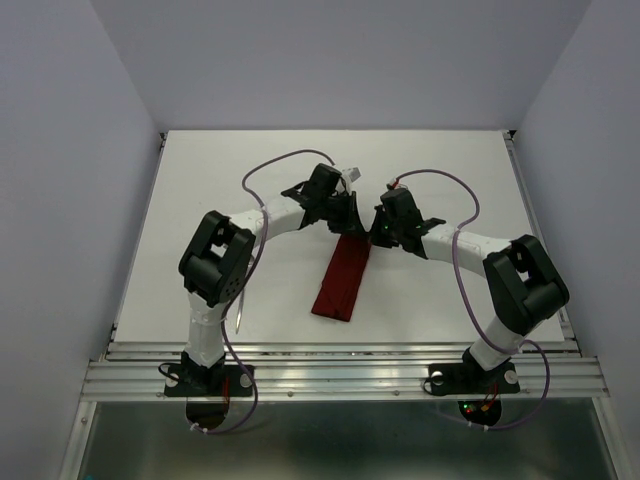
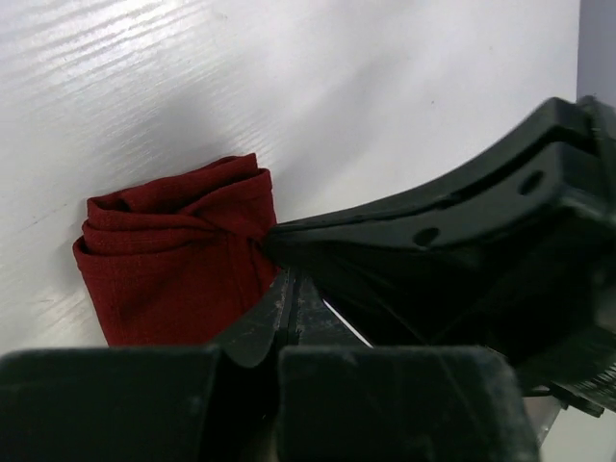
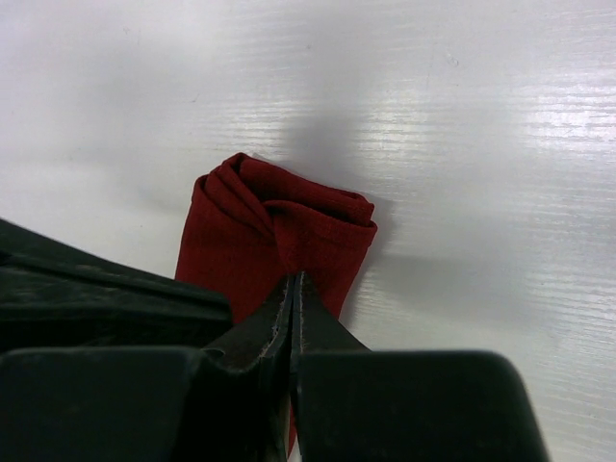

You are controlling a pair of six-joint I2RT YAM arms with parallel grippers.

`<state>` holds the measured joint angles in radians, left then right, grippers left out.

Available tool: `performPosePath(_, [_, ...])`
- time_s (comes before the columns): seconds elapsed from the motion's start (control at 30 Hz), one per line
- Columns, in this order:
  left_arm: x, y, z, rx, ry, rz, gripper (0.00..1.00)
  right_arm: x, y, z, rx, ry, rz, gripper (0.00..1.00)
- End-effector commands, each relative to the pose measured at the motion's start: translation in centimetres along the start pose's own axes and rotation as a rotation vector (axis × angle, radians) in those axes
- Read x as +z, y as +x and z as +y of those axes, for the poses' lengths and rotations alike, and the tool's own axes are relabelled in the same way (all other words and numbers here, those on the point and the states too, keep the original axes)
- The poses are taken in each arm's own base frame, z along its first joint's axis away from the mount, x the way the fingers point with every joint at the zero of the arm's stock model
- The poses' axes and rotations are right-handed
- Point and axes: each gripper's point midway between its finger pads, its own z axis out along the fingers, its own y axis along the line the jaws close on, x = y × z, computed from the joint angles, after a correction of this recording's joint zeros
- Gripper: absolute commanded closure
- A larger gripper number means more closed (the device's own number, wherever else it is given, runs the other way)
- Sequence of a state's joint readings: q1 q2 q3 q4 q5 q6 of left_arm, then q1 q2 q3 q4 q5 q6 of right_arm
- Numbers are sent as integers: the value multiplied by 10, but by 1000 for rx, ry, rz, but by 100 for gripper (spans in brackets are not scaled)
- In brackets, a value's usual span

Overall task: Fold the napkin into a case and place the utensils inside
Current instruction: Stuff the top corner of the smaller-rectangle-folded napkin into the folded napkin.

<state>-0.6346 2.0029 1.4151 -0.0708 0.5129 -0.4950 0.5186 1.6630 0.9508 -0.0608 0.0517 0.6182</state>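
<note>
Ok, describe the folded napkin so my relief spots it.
On the white table, look at the middle: the napkin is a narrow strip running toward the near edge. It is the only dark red, soft thing, its far end bunched in the shut right hand.

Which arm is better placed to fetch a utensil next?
Left, probably. The only visible silver utensil lies beside the left arm, while the right gripper is pinching the end of the folded napkin.

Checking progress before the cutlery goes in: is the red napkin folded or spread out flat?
Folded. The napkin lies as a narrow strip, and both wrist views show stacked layers at its end.
</note>
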Motion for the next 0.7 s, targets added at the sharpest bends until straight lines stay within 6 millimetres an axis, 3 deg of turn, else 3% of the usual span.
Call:
performPosePath(0.0, [-24,-10,-2,36,-22,-39,100,-1,-12,12,5,-36,-40,99])
performPosePath(0.2, [-15,5,34,-9,-108,10,100,-2,-14,14,2,-41,-44,99])
performPosePath(0.4, [-13,16,43,-32,-123,14,100,-2,-14,14,4,-41,-46,99])
performPosePath(0.67, [-11,7,45,-31,-138,-15,100,-2,-15,17,5,-50,-45,99])
